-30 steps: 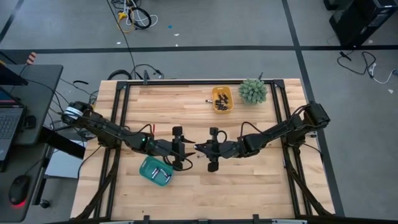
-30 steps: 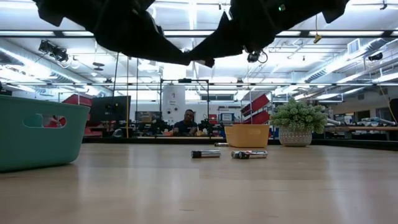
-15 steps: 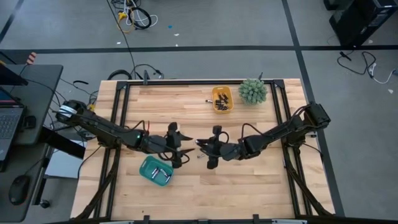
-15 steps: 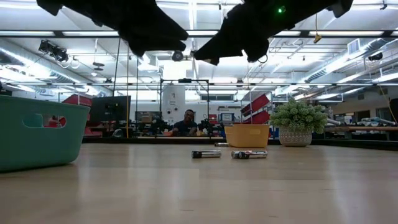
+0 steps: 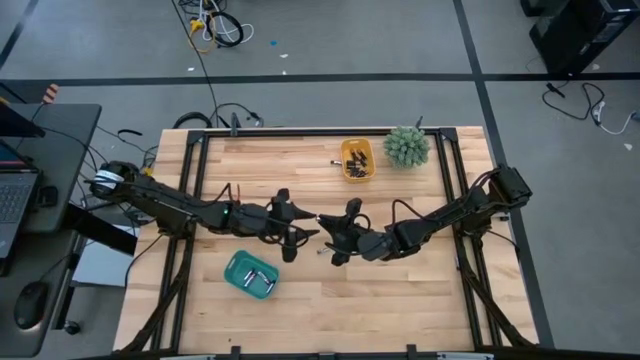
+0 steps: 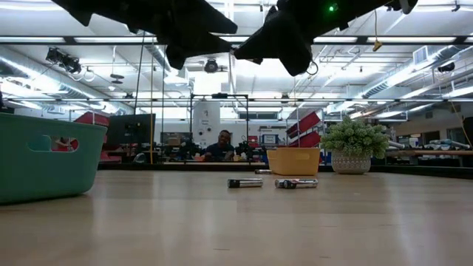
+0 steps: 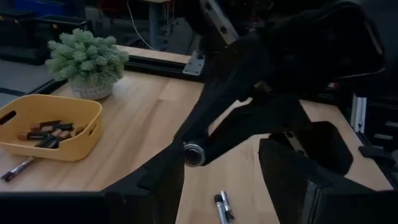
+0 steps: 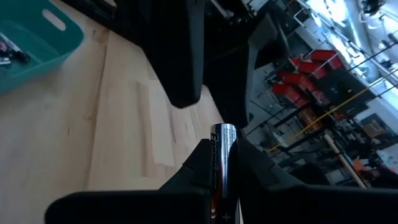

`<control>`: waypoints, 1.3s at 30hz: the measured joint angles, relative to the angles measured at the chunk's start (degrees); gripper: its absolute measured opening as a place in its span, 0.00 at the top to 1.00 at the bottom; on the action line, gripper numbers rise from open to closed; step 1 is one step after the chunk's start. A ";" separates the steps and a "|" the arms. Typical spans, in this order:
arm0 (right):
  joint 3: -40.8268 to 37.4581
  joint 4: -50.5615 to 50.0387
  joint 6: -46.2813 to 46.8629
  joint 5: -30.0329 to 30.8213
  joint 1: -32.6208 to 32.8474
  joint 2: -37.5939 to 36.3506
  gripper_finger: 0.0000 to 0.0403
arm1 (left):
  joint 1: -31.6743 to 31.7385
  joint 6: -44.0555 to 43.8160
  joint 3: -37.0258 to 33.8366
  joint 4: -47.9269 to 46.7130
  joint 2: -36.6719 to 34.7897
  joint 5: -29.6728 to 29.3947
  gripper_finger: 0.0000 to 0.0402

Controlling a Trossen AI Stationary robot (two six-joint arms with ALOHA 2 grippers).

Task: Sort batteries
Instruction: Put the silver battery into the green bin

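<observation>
Reaching in from opposite sides, the two arms meet above the middle of the table (image 5: 300,160), raised well clear of the wood, as the low view shows only their dark undersides near its top edge. The right gripper (image 5: 326,222) points toward the left arm, and its fingers (image 8: 199,163) are pinched narrow around a silvery battery (image 8: 220,163) that stands up between them, its capped end poking out past the tips. The same cell shows end-on in the left wrist view (image 7: 193,153), held at the tip of the right arm's dark fingers. The left gripper (image 5: 306,230) faces it from just beside, its two fingers (image 7: 292,171) spread wide with nothing between them; the held battery sits just ahead of that gap, not inside it.

Two loose batteries (image 6: 272,182) lie side by side on the wood under the grippers, touching or nearly so (image 7: 221,206). A yellow tray (image 5: 357,160) at the far side of the table holds a heap of dark cells (image 7: 48,134), with one more battery (image 7: 17,169) lying on the wood just beside it. Next to the yellow tray stands a small potted plant (image 5: 406,146). A teal bin (image 5: 250,274) sits on the near left, with a few cells in it (image 8: 11,50)
</observation>
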 joint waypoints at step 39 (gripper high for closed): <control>-0.09 3.49 -2.96 0.67 -0.09 0.00 0.92 | 1.37 1.78 -0.04 3.08 1.66 -4.00 0.62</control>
